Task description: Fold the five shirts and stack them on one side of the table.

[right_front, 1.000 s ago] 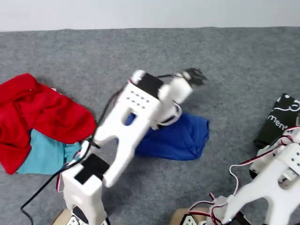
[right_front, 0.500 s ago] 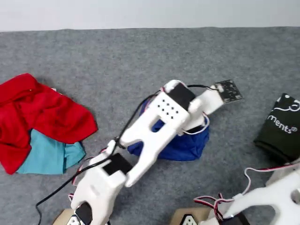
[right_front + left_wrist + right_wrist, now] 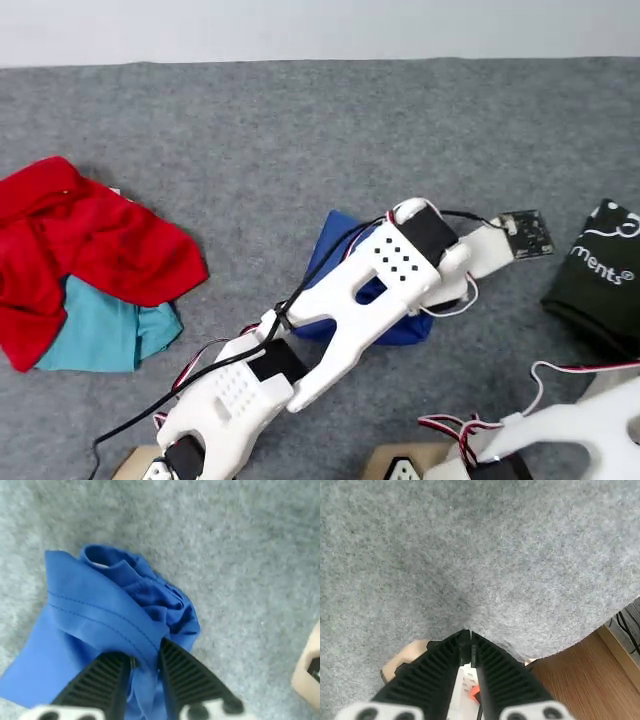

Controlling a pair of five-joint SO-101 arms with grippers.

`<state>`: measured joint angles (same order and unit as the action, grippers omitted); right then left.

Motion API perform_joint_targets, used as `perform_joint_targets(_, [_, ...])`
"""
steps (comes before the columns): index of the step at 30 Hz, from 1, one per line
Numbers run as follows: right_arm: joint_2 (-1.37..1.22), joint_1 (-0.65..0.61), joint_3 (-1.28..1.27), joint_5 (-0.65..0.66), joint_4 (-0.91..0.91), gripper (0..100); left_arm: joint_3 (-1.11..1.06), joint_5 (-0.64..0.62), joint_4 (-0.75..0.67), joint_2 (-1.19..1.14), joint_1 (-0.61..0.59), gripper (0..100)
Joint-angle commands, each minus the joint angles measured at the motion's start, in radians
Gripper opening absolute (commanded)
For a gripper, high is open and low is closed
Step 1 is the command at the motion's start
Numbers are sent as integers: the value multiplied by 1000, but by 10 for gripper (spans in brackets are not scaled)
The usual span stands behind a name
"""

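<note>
Left gripper (image 3: pixel 145 653) clamped on blue shirt (image 3: pixel 95 610) fabric, mid-desk. Over the last second left arm (image 3: pixel 398 262) swung right, and shirt bunched toward black shirt (image 3: pixel 600 275) at right edge. Looks like drag or fold-over toward stack side. Right gripper (image 3: pixel 465 636) closed, empty, over bare desk (image 3: pixel 470 540) edge. Red shirt (image 3: pixel 90 235) and teal shirt (image 3: pixel 100 335) untouched at left, unfolded.

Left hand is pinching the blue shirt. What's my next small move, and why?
Probably open the left gripper and let the shirt go: the left hand is shut on a fold of the blue shirt, which lies bunched, apart from the black one.
</note>
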<state>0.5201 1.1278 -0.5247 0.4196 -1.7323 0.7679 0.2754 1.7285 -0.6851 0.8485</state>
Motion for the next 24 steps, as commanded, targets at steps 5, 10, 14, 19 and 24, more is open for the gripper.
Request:
perform_joint_targets(5, [36,7,3,11,-16,10,-27,-8,25,18,-21,154])
perform_joint_targets(10, [38,4,3,11,-16,10,41,-12,26,21,-137,205])
perform_joint_targets(14, [38,2,3,12,-16,10,71,8,28,37,-226,205])
perform_joint_targets(19, [38,1,3,12,-16,10,65,8,28,89,-305,203])
perform_joint_targets(24, [38,-21,5,12,-16,10,-59,6,26,92,-290,168])
